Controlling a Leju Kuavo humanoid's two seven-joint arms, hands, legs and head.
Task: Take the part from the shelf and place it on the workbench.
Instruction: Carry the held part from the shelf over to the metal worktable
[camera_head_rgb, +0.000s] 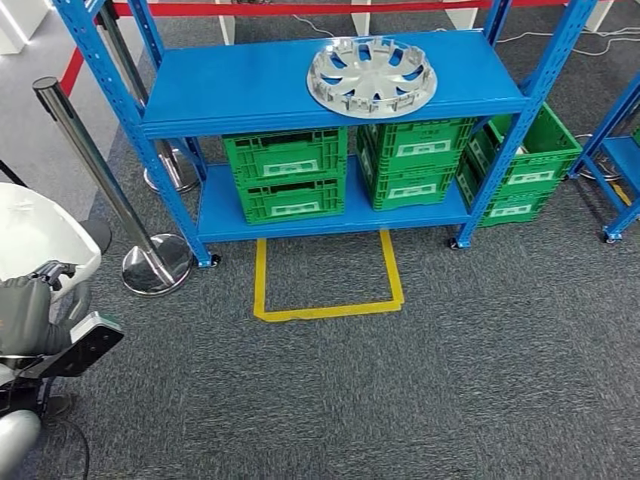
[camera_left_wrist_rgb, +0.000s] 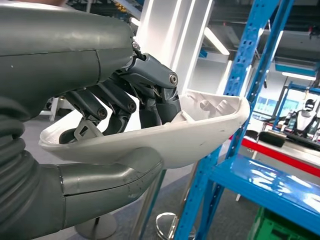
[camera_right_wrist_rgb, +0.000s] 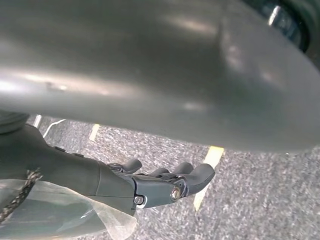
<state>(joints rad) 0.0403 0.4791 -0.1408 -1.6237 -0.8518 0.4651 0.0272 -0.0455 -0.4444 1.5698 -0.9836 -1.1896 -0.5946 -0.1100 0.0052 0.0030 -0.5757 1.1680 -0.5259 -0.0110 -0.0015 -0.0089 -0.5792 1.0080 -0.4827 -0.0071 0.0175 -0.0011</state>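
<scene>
Head view: left hand (camera_head_rgb: 34, 300) grips white part (camera_head_rgb: 38, 235); right hand (camera_right_wrist_rgb: 151, 185) loose; green crates' (camera_head_rgb: 287, 175) contents hidden.

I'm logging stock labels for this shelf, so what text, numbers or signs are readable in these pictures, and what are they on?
No text can be read in any view.
White labels on the green crates: too small and blurred to read.
Silver wheel cover on the blue shelf: no marking legible.
White part gripped by the left hand: no lettering visible.
</scene>
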